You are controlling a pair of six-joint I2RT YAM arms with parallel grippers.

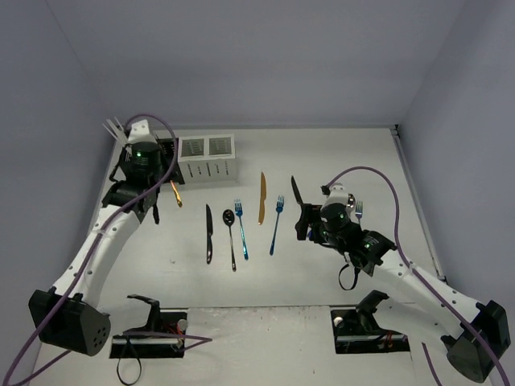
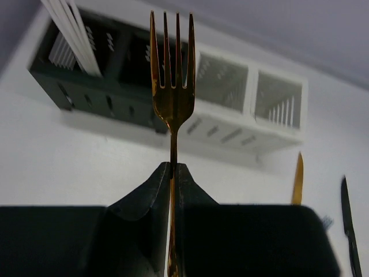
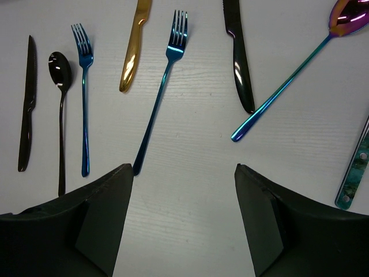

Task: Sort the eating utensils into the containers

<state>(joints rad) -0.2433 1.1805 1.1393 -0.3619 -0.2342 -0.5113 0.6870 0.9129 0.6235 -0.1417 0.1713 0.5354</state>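
Observation:
My left gripper (image 2: pixel 173 168) is shut on the stem of a gold fork (image 2: pixel 172 86), which stands tines-up in front of the two containers. The black caddy (image 2: pixel 86 72) holds pale chopsticks (image 2: pixel 72 26) in its left compartment; the white caddy (image 2: pixel 248 104) stands to its right. My right gripper (image 3: pixel 183 173) hangs open over bare table. Ahead of it lie a black knife (image 3: pixel 27 104), black spoon (image 3: pixel 60 75), blue fork (image 3: pixel 85 98), gold knife (image 3: pixel 134 52), second blue fork (image 3: pixel 158 98), another black knife (image 3: pixel 239 57) and an iridescent spoon (image 3: pixel 294 75).
A marbled green handle (image 3: pixel 354 173) lies at the right edge of the right wrist view. From above, the utensils form a row mid-table around the gold knife (image 1: pixel 261 197), and the white caddy (image 1: pixel 207 157) stands at the back left. Walls enclose the table on three sides.

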